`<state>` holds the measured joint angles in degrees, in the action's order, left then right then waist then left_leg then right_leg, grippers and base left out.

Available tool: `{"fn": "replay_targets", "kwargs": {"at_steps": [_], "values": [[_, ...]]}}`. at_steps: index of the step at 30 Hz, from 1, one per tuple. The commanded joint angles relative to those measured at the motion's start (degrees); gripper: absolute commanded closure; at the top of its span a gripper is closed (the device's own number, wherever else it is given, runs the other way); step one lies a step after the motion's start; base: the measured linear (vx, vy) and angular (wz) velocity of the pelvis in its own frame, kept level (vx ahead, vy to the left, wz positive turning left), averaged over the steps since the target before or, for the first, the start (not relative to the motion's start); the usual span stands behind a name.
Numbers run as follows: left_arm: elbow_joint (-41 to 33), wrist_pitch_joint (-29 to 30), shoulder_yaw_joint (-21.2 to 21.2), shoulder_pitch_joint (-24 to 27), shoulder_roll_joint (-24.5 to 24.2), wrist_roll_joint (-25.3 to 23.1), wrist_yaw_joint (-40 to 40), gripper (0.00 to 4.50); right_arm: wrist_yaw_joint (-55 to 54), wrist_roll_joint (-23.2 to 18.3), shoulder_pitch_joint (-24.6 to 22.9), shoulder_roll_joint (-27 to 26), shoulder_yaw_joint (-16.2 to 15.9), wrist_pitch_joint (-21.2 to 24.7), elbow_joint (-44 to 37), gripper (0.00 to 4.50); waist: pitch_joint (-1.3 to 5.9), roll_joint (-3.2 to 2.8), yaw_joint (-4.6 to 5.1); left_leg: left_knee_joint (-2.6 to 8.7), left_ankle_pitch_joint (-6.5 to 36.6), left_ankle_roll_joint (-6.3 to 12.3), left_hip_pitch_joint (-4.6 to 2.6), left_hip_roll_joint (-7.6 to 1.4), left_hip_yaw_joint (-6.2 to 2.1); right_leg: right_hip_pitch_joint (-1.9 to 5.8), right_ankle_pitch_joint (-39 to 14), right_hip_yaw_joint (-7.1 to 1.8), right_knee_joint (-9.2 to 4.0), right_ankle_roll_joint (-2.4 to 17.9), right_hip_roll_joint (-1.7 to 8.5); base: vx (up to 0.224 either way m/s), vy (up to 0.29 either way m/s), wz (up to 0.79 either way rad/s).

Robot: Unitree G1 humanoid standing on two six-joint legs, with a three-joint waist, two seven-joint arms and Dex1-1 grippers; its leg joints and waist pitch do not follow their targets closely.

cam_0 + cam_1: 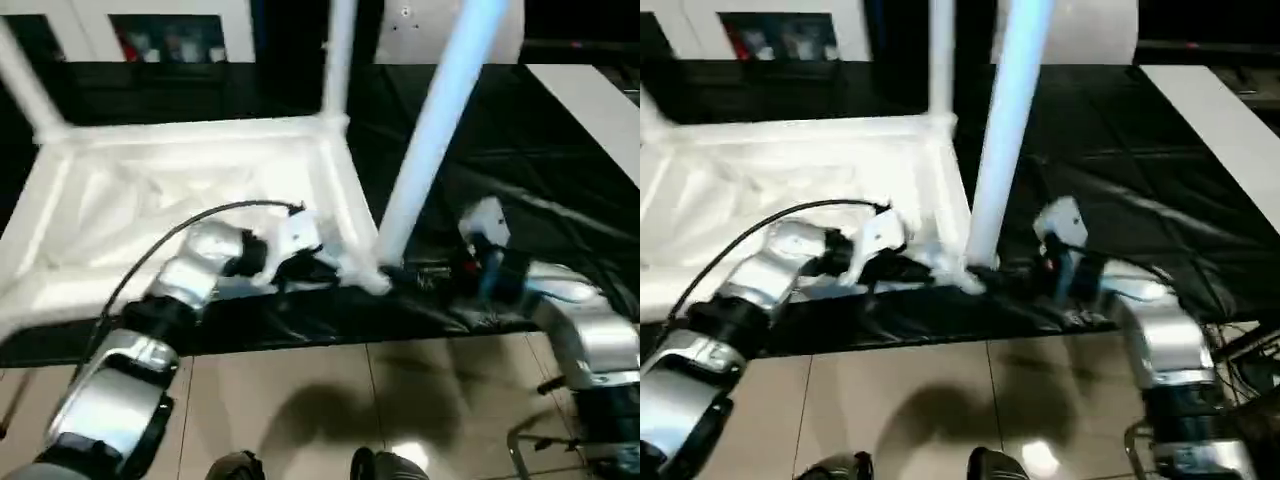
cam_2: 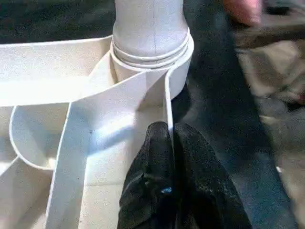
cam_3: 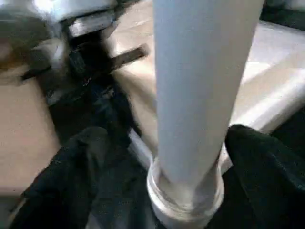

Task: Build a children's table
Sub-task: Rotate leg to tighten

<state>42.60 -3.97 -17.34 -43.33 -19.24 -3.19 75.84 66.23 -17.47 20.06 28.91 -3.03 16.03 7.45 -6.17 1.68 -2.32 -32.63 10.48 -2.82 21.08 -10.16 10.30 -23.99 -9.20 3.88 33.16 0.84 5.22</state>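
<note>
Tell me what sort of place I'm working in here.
Probably an indoor lab or workshop: a work table under a black cover, a tiled floor below it, and a glass-door cabinet behind. The upturned tabletop lies on the cover.

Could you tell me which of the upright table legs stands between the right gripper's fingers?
The leg in the tabletop's near corner socket, closest to the robot; the other legs stand at far corners.

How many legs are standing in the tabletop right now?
3 in view. One leg stands in the near corner socket by the grippers, one at the far corner behind it, one at the far left corner. The tabletop's fourth corner is out of frame.
</note>
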Motion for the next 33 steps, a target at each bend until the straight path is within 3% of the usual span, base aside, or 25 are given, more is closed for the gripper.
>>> {"fn": "replay_targets", "kwargs": {"at_steps": [1,8,14,16,23,33], "values": [[-0.4,-1.3,-4.7,1.3,-0.5,-1.2,6.6,4.50,5.1,-0.4,0.0,1.5,-1.8,-0.5,0.5,0.52,3.83,0.72,-0.12,3.16,6.3,8.72,-0.52,-3.18,-0.33,3.36,-8.5,-2.78,-2.72,16.3,3.46,0.000,0.000,0.00],[-1.0,-3.7,-7.1,1.8,-1.8,-1.5,12.7,4.50,10.4,-0.5,1.9,2.8,-4.4,0.0,2.7,1.04,3.96,0.90,-1.26,3.05,5.3,8.29,-0.65,-3.42,-0.10,3.23,-7.9,-2.71,-2.28,16.7,3.53,0.000,0.000,0.00],[-2.1,-4.9,-8.8,1.8,-2.4,-1.4,16.5,4.50,15.0,0.7,3.7,3.3,-7.5,-2.4,5.7,1.69,3.94,1.02,-1.54,3.07,5.9,7.48,-0.67,-3.44,0.03,3.19,-8.9,-2.72,-2.33,16.3,3.56,0.000,0.000,0.00],[-2.5,-5.1,-9.4,1.8,-2.5,-1.1,16.7,4.50,15.9,0.8,4.3,3.1,-7.8,-2.7,6.5,1.78,3.93,1.24,-1.61,3.08,6.0,7.38,-0.69,-3.45,0.09,3.17,-8.8,-2.71,-2.30,16.3,3.53,0.000,0.000,0.00],[-2.6,-5.4,-10.7,1.4,-2.5,-0.6,16.7,4.50,18.3,0.4,5.5,3.2,-9.1,-2.8,7.2,2.39,4.06,1.17,-2.28,2.96,5.0,7.27,-0.98,-3.64,0.52,3.05,-7.4,-2.75,-1.97,16.5,3.44,0.000,0.000,0.00],[-2.4,-3.3,-8.6,1.9,-1.1,0.0,15.5,4.50,17.4,-2.5,2.9,2.2,-8.6,1.0,3.6,2.52,4.05,1.13,-2.47,2.96,5.0,6.92,-0.96,-3.61,0.61,3.20,-6.3,-2.80,-1.97,16.8,3.34,0.000,0.000,0.00]]}}
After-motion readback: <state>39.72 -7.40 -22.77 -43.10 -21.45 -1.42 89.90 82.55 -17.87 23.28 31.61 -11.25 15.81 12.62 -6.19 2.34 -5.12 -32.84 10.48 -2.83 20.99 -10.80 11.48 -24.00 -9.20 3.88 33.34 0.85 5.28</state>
